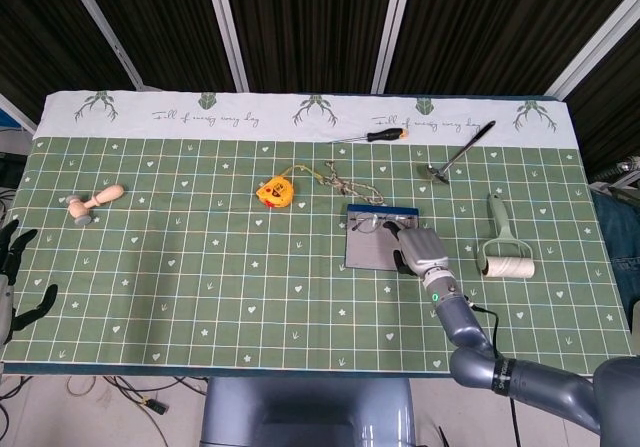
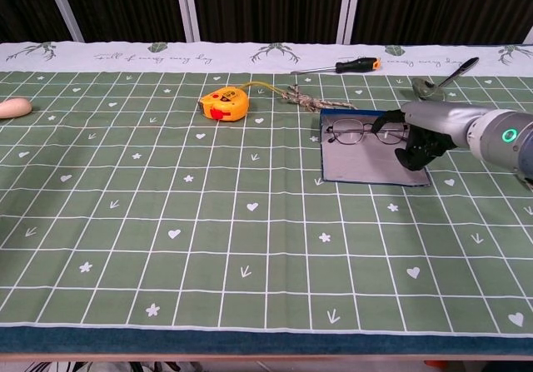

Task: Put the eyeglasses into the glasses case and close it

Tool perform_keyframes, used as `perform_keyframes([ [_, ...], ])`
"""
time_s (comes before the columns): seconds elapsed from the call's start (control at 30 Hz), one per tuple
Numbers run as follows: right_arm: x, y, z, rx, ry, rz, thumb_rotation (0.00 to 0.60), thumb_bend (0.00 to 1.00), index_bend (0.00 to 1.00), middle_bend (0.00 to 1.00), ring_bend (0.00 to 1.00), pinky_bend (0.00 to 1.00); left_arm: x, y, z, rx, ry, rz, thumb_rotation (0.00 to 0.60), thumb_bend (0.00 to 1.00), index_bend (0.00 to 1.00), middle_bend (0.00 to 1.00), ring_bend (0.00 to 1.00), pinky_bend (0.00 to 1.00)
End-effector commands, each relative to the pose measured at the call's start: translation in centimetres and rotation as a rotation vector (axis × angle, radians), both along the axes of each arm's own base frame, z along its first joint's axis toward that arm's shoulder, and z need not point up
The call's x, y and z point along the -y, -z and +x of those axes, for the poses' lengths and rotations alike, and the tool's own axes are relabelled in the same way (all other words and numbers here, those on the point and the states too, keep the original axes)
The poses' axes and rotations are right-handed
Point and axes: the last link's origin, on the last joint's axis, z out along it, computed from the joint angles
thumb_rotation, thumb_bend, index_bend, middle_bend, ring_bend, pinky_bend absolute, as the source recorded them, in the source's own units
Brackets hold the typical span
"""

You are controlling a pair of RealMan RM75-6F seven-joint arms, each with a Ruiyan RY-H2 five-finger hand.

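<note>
**Right robot hand at the open glasses case**

Dark slatted panels back your workspace; the bench (image 1: 200, 267) carries a green grid-pattern cloth with a white printed band along its far edge. Your glasses case (image 2: 371, 157) lies open and flat on the cloth, right of centre; the eyeglasses (image 2: 364, 131) rest on its far half, lenses side by side, frame facing you in the chest view. Your right robot hand (image 2: 416, 137) sits at the right end of the case, fingers (image 2: 412, 151) curled down over the case's right edge and just beside the right lens; whether they grip the frame or the case cannot be told from either view. Your left robot hand (image 1: 12, 272) shows only at the left edge of the head view, off the cloth, fingers spread and holding nothing.

Other items on the cloth: a yellow tape measure (image 1: 276, 191) left of the case; a twist of cord (image 2: 310, 99) between the two; a screwdriver (image 1: 375, 135) and a ladle (image 1: 458, 153) near the far band; a lint roller (image 1: 504, 249) right of the case; a wooden mallet (image 1: 94, 203) far left.
</note>
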Motion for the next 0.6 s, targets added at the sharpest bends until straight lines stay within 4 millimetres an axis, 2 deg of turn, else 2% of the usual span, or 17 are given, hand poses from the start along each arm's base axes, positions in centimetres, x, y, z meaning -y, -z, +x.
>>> perform_keyframes([
  [0.03, 0.11, 0.16, -0.18, -0.006, 0.011, 0.003, 0.600, 0.70, 0.17, 0.92, 1.00, 1.00, -0.01, 0.00, 0.01, -0.001, 0.001, 0.000, 0.600, 0.31, 0.10, 0.00, 0.00, 0.00],
  [0.6, 0.63, 0.81, 0.11, 0.012, 0.035, 0.012, 0.600, 0.70, 0.16, 0.92, 1.00, 1.00, -0.04, -0.03, 0.01, 0.001, -0.001, 0.004, 0.600, 0.31, 0.10, 0.00, 0.00, 0.00],
])
